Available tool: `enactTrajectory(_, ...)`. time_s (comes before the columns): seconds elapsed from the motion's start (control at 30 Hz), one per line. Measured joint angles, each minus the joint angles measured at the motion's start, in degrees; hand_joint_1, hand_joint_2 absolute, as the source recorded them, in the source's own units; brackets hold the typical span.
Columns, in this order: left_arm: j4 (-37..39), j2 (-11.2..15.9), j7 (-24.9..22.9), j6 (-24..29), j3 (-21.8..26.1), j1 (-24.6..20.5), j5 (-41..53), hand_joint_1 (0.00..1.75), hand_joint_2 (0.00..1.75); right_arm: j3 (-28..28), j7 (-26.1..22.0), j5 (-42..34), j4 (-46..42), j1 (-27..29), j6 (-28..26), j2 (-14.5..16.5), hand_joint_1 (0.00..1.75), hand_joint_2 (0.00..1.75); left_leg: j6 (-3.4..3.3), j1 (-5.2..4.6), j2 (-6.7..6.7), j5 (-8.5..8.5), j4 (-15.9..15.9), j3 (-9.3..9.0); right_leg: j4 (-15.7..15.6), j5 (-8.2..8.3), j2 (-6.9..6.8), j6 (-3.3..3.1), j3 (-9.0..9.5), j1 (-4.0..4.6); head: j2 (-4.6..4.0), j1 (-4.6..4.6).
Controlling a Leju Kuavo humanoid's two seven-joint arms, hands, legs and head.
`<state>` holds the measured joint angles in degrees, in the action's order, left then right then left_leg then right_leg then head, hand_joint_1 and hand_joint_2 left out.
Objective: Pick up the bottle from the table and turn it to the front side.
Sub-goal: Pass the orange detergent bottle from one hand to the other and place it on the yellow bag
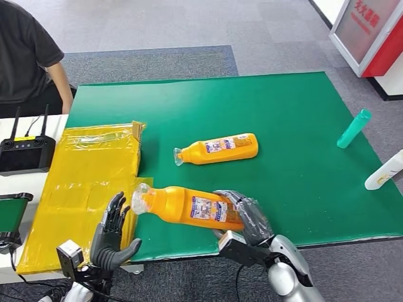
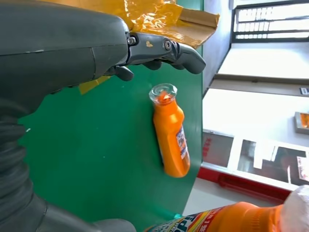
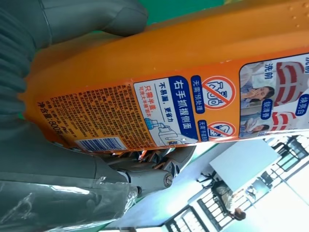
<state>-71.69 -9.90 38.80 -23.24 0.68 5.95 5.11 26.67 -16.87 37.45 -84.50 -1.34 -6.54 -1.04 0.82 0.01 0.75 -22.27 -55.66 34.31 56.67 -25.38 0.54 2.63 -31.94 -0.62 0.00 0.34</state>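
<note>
Head view: While my right hand (image 1: 247, 217) grips the bottle (image 1: 190, 206) by its base end at lower centre of the frame, the bottle lies nearly level above the near edge of the green mat (image 1: 295, 182), clear cap pointing left. My left hand (image 1: 111, 233) waits at lower left, fingers spread and holding nothing, just beside the cap. A second orange bottle (image 1: 218, 149) lies on the mat at centre; a piece of cardboard covered in yellow tape (image 1: 85, 176) sits at left.

Left wrist view: I see the spread fingers (image 2: 182, 53) across the top of the frame, the lying bottle (image 2: 170, 130) at centre, and part of the held one (image 2: 218, 217) along the bottom right edge.

Right wrist view: The fine-print label with barcode (image 3: 98, 144) fills the middle, thumb (image 3: 91, 17) at the top, fingers (image 3: 153, 169) wrapped below.

Step in hand: I judge the back label faces this wrist camera, so I would carry the bottle left to my open left hand, keep the squeeze firm, and bring the left hand in now to take hold of it.
</note>
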Motion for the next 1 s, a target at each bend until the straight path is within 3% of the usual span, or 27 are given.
enactTrajectory(0.23,0.0,0.0,0.0,-3.5,-1.8,-1.0,-2.8,0.00,1.75,1.3,-3.3,-3.1,-0.1,0.6,0.2,2.0,1.75,1.75,-0.02,-0.02,0.00,0.01,0.0,0.01,0.0,0.02,0.00,0.03,-0.01,-0.03,0.00,0.01)
enactTrajectory(0.67,-0.5,2.4,0.0,-13.6,-9.8,-3.0,-6.6,0.00,1.75,5.6,-6.6,-6.1,4.6,-0.3,1.5,5.1,1.75,1.75,-0.01,-0.01,0.00,0.01,0.0,0.01,0.0,0.00,0.00,0.00,0.00,0.00,0.00,0.01)
enactTrajectory(1.0,-1.8,3.6,0.0,-15.3,-11.8,-3.1,-7.8,0.00,1.75,7.8,-6.1,-4.1,10.0,-2.2,1.2,6.1,1.75,1.75,-0.01,0.00,0.00,0.01,0.0,0.01,0.0,0.00,0.00,0.00,0.00,0.00,0.00,-0.01)
